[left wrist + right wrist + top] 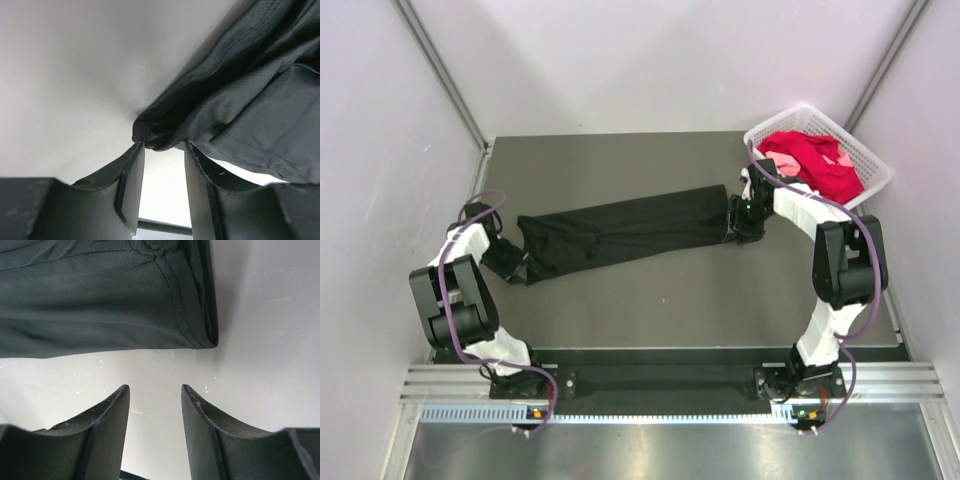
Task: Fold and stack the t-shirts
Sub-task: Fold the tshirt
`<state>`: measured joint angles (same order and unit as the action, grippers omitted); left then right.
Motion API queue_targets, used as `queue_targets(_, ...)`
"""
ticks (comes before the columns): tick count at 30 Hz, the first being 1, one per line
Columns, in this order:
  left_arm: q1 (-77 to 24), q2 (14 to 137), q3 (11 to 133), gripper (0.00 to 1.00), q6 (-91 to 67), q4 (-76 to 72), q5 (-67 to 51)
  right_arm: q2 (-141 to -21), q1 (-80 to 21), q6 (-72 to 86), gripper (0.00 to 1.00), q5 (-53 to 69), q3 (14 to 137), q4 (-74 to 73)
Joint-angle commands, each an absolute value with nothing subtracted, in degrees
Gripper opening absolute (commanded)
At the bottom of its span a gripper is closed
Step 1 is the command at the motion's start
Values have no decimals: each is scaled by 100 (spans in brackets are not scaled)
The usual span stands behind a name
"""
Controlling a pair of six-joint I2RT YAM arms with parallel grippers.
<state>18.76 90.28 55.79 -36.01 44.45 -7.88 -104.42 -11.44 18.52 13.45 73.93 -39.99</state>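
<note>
The large black t-shirt (pixel 620 228) lies on the table as a long band folded lengthwise, running from left to right. My left gripper (pixel 508 258) is open at its left end; in the left wrist view the gripper (pixel 164 146) has a bunched corner of the black shirt (pixel 250 100) right at its fingertips, not clamped. My right gripper (pixel 741 222) is open at the shirt's right end; in the right wrist view the gripper (pixel 155 387) is a short way from the stitched hem of the shirt (pixel 100 300). The red t-shirt (pixel 808 160) and the pink one (pixel 844 156) lie crumpled in the basket.
The white lattice basket (pixel 876 162) stands at the back right corner, just behind my right arm. White walls close in the table on the left, back and right. The grey table top (pixel 650 300) shows in front of the black shirt.
</note>
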Motion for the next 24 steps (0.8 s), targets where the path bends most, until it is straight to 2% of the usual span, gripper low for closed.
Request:
queue_targets(1,1986,9114,5520,43,-3516,4280,-782,-10406,-1116,1819,47,1239,7541,-3850)
queue_targets(14,2083,9255,5326,45,-3524,4254,-756,-10679,-993,1898,49,1213,7725,-3902)
queue_targets(24,2109,9325,5432,32,-3410,4114,-642,-10916,-967,1907,52,1090,7919,-3842)
